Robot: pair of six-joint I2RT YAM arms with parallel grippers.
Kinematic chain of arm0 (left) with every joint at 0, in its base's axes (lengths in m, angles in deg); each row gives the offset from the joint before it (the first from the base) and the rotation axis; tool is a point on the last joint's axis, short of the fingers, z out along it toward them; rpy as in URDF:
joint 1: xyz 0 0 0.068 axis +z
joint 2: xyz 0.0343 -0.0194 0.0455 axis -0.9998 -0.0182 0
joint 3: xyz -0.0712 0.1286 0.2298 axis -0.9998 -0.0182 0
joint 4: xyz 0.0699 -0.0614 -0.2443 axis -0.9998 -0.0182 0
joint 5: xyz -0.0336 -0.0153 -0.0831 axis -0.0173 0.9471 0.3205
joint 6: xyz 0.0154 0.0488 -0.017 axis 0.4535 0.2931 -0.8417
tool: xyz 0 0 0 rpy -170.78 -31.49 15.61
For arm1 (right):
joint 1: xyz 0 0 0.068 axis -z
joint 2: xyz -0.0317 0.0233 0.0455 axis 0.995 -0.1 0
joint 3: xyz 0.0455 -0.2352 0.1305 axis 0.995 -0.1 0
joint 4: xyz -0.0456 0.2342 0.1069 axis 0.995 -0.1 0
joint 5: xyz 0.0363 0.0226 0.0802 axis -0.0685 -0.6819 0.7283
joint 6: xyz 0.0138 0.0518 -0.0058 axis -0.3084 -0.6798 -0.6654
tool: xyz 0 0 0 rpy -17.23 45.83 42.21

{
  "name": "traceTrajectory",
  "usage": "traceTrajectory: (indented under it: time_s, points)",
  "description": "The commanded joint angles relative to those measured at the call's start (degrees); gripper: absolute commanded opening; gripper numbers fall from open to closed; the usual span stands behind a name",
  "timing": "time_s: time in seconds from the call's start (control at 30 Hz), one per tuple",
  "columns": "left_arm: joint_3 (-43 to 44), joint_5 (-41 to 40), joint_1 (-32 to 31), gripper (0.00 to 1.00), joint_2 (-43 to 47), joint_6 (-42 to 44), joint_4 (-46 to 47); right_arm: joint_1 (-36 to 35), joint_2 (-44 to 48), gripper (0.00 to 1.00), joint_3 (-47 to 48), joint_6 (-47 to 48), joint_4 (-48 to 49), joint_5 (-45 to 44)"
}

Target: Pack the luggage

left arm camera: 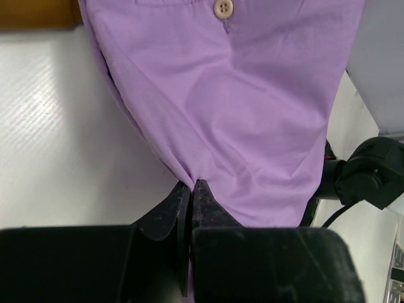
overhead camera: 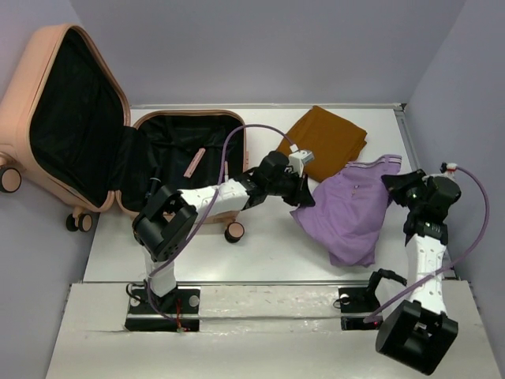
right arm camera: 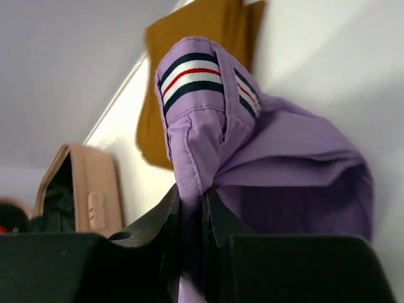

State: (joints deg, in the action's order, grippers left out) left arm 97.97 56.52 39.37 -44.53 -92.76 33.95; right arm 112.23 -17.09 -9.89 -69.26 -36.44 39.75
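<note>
The peach-pink luggage (overhead camera: 47, 71) lies open at the back left, its lid up and black lining showing; it also shows in the right wrist view (right arm camera: 95, 196). A pair of purple trousers or shorts with a striped waistband hangs between both grippers, lifted off the table. My left gripper (overhead camera: 304, 196) is shut on the garment's left edge (left arm camera: 252, 113). My right gripper (overhead camera: 397, 185) is shut on the garment near the waistband (right arm camera: 202, 120). In each wrist view the jaws pinch purple cloth, left (left arm camera: 191, 184) and right (right arm camera: 192, 197).
A folded mustard-brown cloth (overhead camera: 325, 140) lies at the back of the table behind the purple garment; it also shows in the right wrist view (right arm camera: 189, 25). The table's raised right wall (overhead camera: 410, 134) is close to my right arm. The suitcase wheel (overhead camera: 234, 231) stands beside my left arm.
</note>
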Motion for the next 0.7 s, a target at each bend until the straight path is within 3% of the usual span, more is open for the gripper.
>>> traceTrajectory:
  time_s: [0.0,0.2,0.33,0.43,0.57,0.67]
  points:
    - [2.15,0.66,2.64,0.06,7.14,0.17,3.12,-14.72,-2.13,0.07,8.32,-0.24,7.04,-2.19]
    - [16.01,4.09,10.46,0.06,6.53,1.22,-6.53,-26.63,-12.78,0.07,17.62,-6.92,16.35,-5.89]
    - [35.58,9.44,18.89,0.06,3.11,2.27,-16.71,-36.11,-25.22,0.07,28.69,-8.42,20.13,-7.56]
    - [43.88,11.21,26.71,0.06,2.05,3.33,-24.73,-41.48,-32.1,0.07,37.92,-8.33,21.89,-9.05]
    - [43.56,12.19,39.62,0.06,3.19,4.47,-28.95,-48.43,-45.89,0.07,50.84,-10.44,24.35,-9.06]
    - [34.18,12.19,51.31,0.06,4.94,5.44,-29.4,-54.06,-58.1,0.07,63.23,-11.15,23.92,-8.35]
